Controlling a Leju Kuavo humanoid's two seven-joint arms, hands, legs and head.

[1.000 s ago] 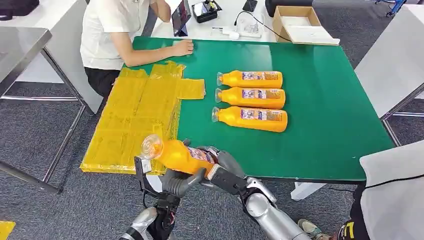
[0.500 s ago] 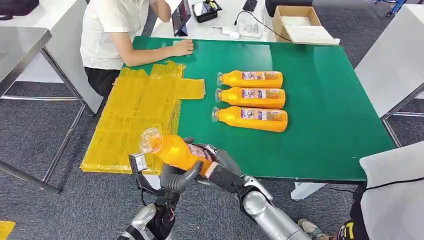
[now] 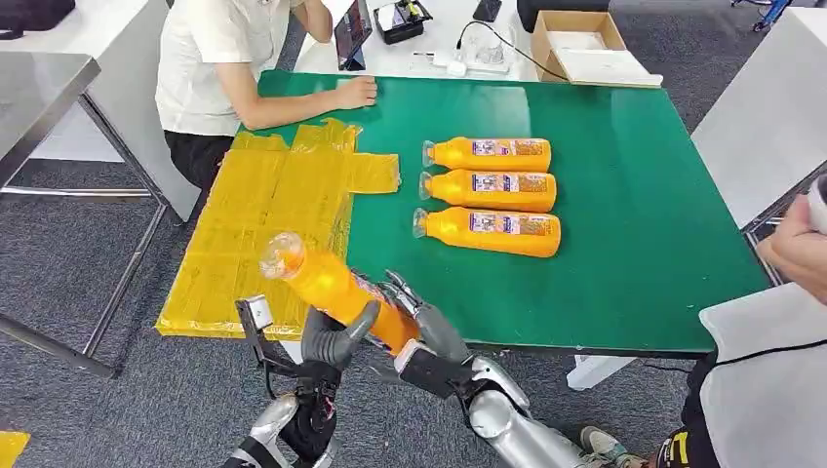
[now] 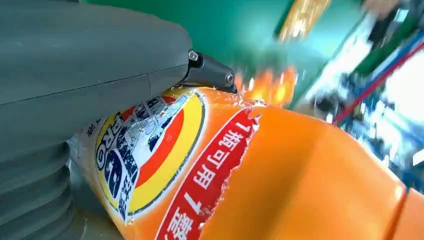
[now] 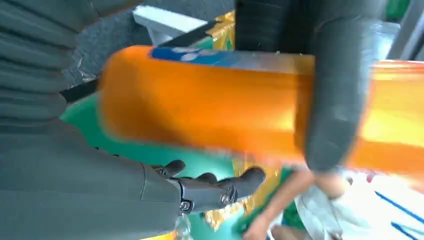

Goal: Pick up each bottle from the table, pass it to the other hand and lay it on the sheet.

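A: Where is the bottle?

B: The orange bottle (image 3: 336, 291) is tilted in the air at the near edge of the green table (image 3: 624, 195), cap end over the yellow sheet (image 3: 263, 214). The left hand (image 3: 330, 341) wraps its fingers round its middle.

A: And the right hand?

B: The right hand (image 3: 419, 317) lies under its base with fingers spread; the blurred wrist view suggests it is just off the bottle. Three more bottles (image 3: 492, 190) lie side by side on the table.
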